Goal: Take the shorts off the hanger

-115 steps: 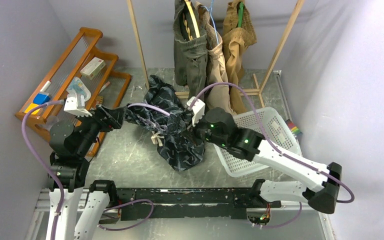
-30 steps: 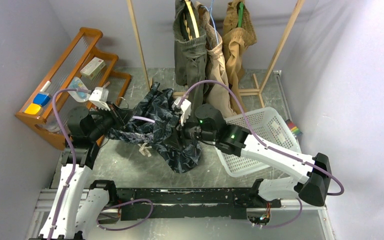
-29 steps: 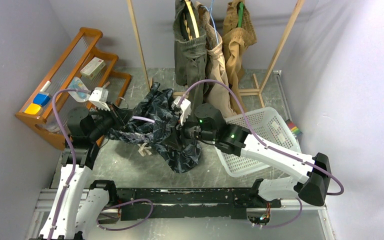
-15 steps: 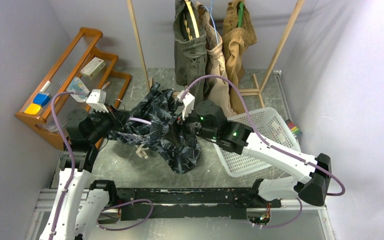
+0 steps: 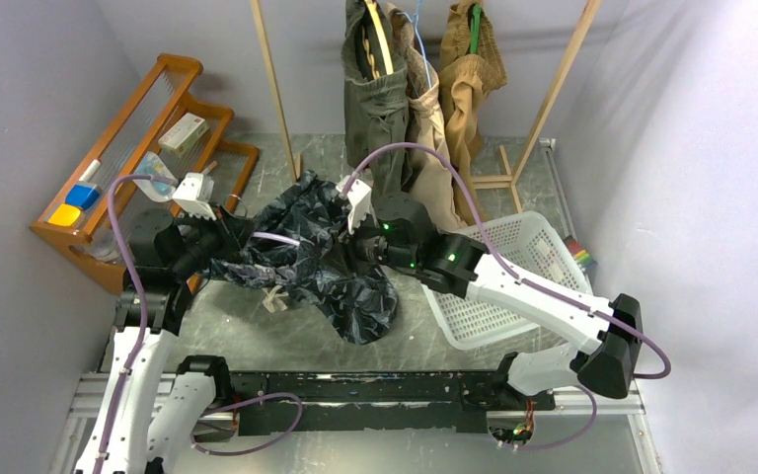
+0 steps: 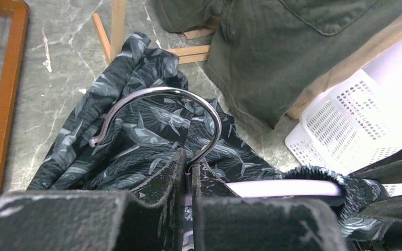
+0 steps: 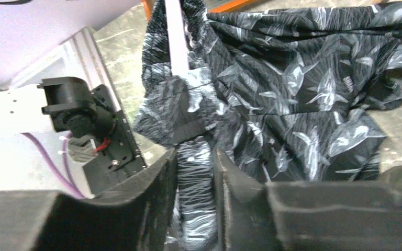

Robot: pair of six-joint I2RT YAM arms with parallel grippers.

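Observation:
The dark navy leaf-print shorts (image 5: 331,272) hang bunched between both arms on a pale pink hanger (image 5: 272,237) with a metal hook (image 6: 167,94). My left gripper (image 6: 189,168) is shut on the hanger at the foot of the hook; the pink bar (image 6: 282,187) runs right into the cloth. My right gripper (image 7: 194,157) is part open around a rolled fold of the navy shorts (image 7: 303,94), near the hanger's end (image 7: 175,42). In the top view the left gripper (image 5: 223,237) is left of the shorts and the right gripper (image 5: 357,247) is at their middle. Olive (image 5: 375,99), beige (image 5: 426,109) and tan-brown shorts (image 5: 469,69) hang on the rail behind.
A white plastic basket (image 5: 538,259) stands right of the navy shorts, under the right arm. An orange wooden shelf rack (image 5: 148,138) with small items lines the left wall. The clothes rail's slanted wooden legs (image 5: 271,89) stand at the back.
My right gripper opened, shifted slightly up and left, and is now part open around a fold of the navy shorts. The cloth has bunched toward the left. The left gripper has closed on the hanger.

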